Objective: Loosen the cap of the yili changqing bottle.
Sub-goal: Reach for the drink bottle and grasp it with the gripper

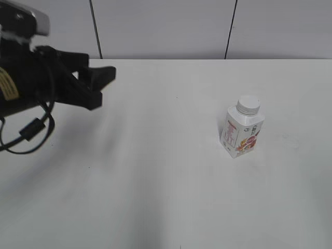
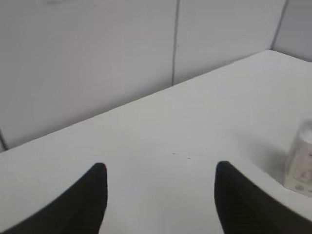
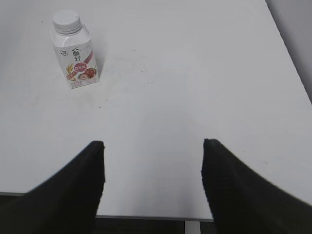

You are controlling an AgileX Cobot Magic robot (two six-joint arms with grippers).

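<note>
The yili changqing bottle [image 1: 242, 130] stands upright on the white table, right of centre, with its white cap [image 1: 248, 104] screwed on. It also shows in the right wrist view [image 3: 75, 56], cap [image 3: 66, 20] on top, and blurred at the right edge of the left wrist view [image 2: 301, 165]. My left gripper [image 1: 106, 85] hovers at the far left, well away from the bottle, open and empty; the left wrist view shows its fingers [image 2: 161, 170] spread. My right gripper [image 3: 152, 146] is open and empty near the table's front edge, out of the exterior view.
The white table [image 1: 171, 171] ends at a grey panelled wall [image 1: 166, 26] behind. The table's front edge [image 3: 146, 214] shows between my right fingers. A black cable [image 1: 31, 129] hangs from the left arm.
</note>
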